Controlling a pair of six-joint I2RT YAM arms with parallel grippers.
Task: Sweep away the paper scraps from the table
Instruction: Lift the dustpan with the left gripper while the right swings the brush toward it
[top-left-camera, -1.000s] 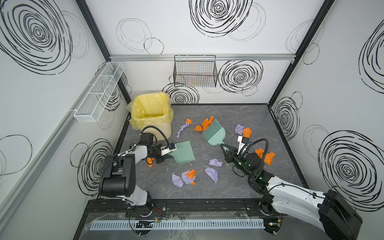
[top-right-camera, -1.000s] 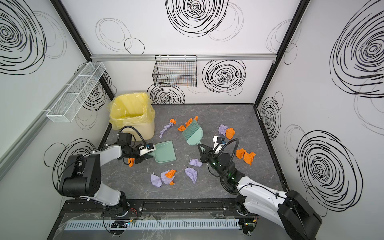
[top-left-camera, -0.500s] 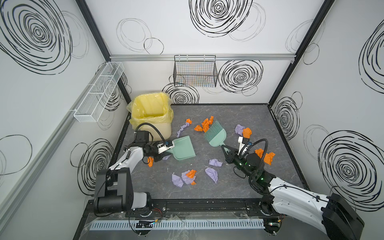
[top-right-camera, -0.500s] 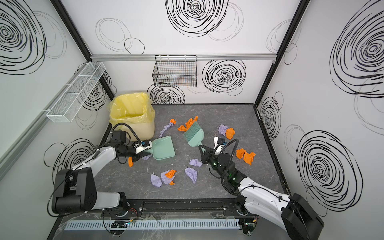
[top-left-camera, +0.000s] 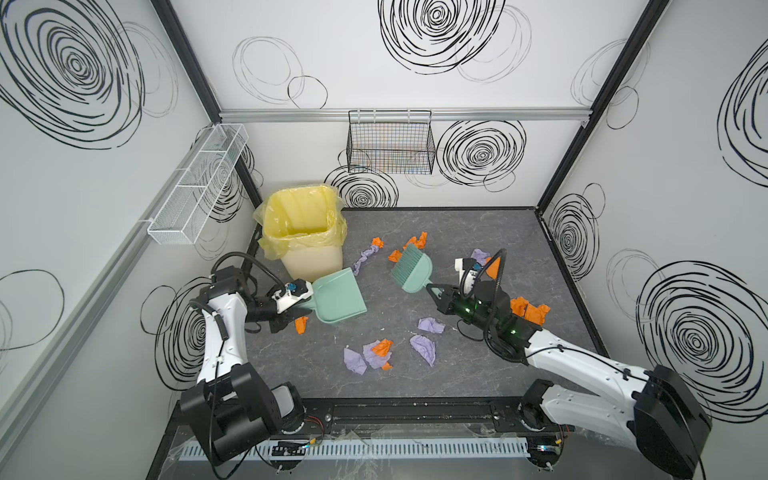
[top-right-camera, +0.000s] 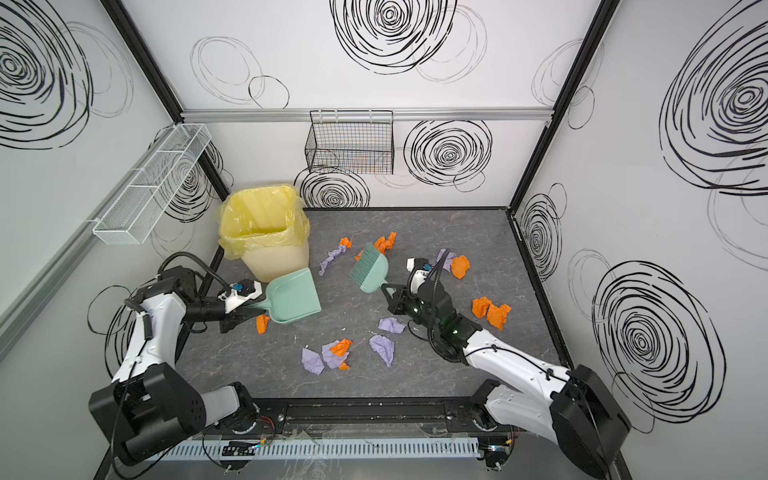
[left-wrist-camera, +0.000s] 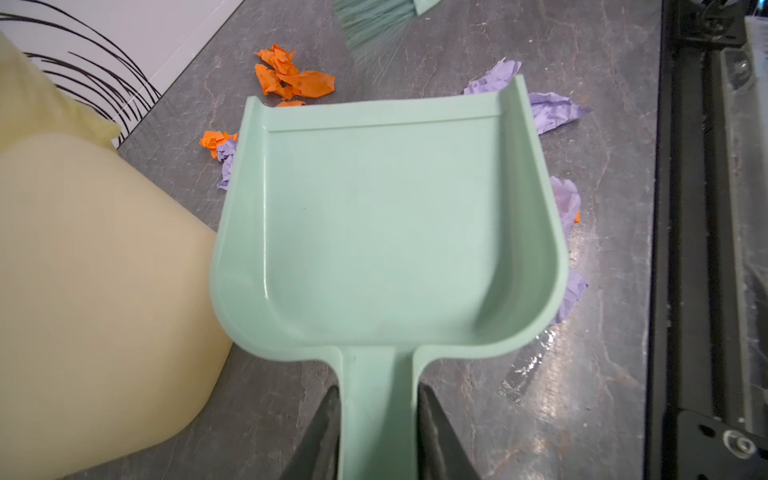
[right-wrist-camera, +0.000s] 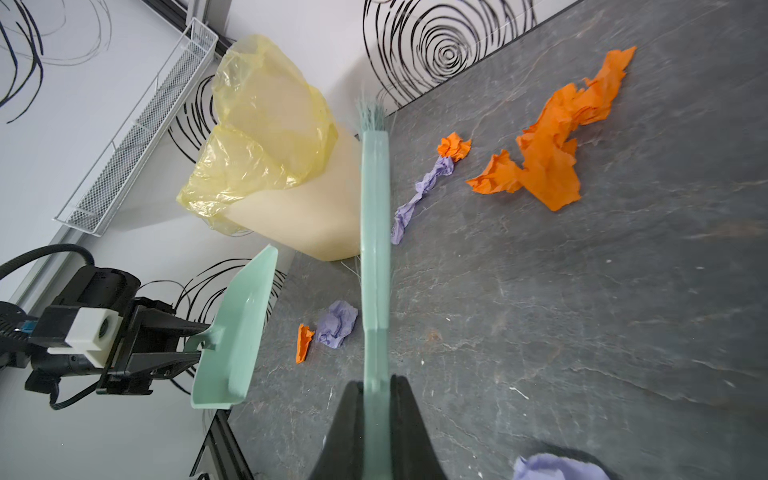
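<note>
My left gripper (top-left-camera: 306, 306) is clamping the handle of the mint-green dustpan (top-left-camera: 338, 297), a jaw pressing on each side of it. The pan is tilting, mouth facing away from my jaws, and I cannot tell whether its lip is touching the table (top-left-camera: 465, 232). The cream bin (top-left-camera: 311, 257) is standing just beside the pan, and one orange wad (top-left-camera: 302, 325) is lying just beside those jaws. Across the table the purple and orange paper scraps (top-left-camera: 376, 353) are sitting widely scattered. My right gripper (top-left-camera: 436, 291) is squeezing fully closed on the handle of the green brush (top-left-camera: 411, 272). Its bristles are pointing away from my jaws, and orange pieces (top-left-camera: 417, 241) are lying just beyond their tips. A purple wad (top-left-camera: 431, 325) is lying near these jaws, and two orange wads (top-left-camera: 530, 309) are sitting behind them.
</note>
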